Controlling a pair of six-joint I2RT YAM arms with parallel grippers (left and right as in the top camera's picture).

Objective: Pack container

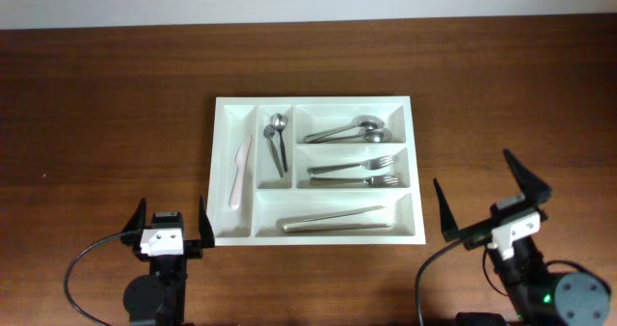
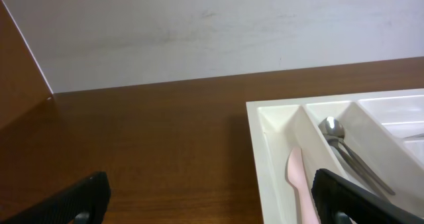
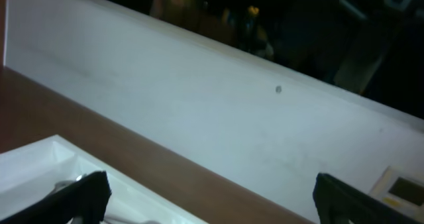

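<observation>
Dark brown wooden table (image 1: pixel 96 104), its grain running crosswise, seen from above. One white container (image 1: pixel 333 101) lies flat on it, roughly midway between left and right, its long sides parallel to the table's far edge. Bare wood shows on all four sides. A pale wall borders the far edge.

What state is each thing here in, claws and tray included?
Left gripper: open, empty.
Right gripper: open, empty.
Container: flat on table, every compartment occupied.
Pink knife: flat, leftmost slot.
Small spoons: flat, second slot.
Large spoons: flat, far compartment.
Forks: flat, middle compartment.
Long utensils: flat, near compartment.
</observation>
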